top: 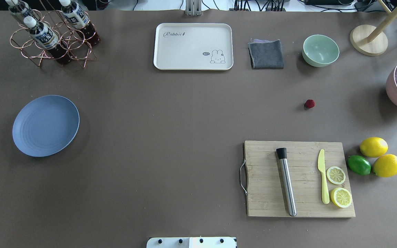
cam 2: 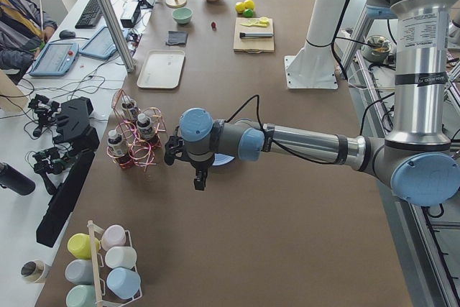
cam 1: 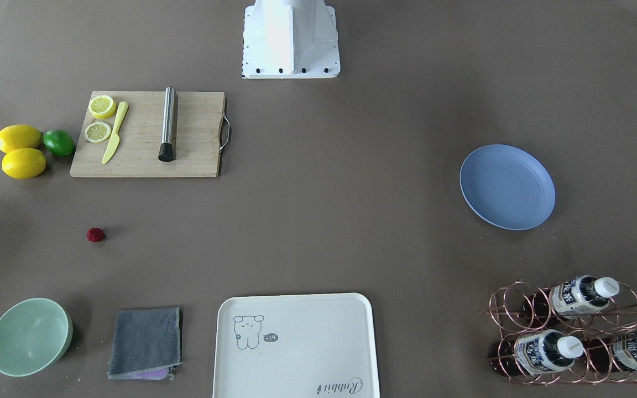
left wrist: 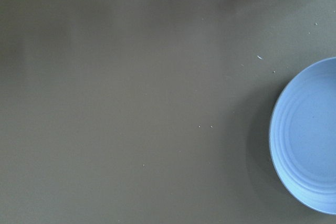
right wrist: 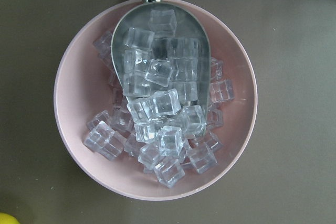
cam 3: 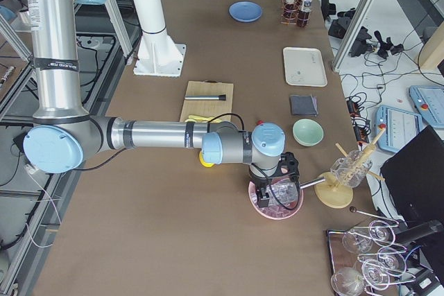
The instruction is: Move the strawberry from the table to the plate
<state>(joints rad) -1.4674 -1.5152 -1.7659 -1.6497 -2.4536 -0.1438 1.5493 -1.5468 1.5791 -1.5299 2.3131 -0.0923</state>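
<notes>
Near right of table (top: 171, 137): cutting board (top: 298, 179). Strawberry (top: 309, 103) lies on bare table just beyond the board, short of the green bowl (top: 321, 50), well apart from the plate (top: 46, 125) at mid left. Left claw (cam 2: 200, 181) hangs beside the plate, right claw (cam 3: 263, 192) over the pink ice bowl (right wrist: 68, 108) at the right edge. Cannot tell whether either claw is apart or together.

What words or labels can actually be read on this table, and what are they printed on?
"Rabbit": in script at one corner of the cream tray.
Speech bubble beside the tray's animal drawing: possibly "hi", too small to be sure.
Labels on the bottles: printed, but too blurred to read.
Label and band on the left arm: lettering too small to read.
</notes>
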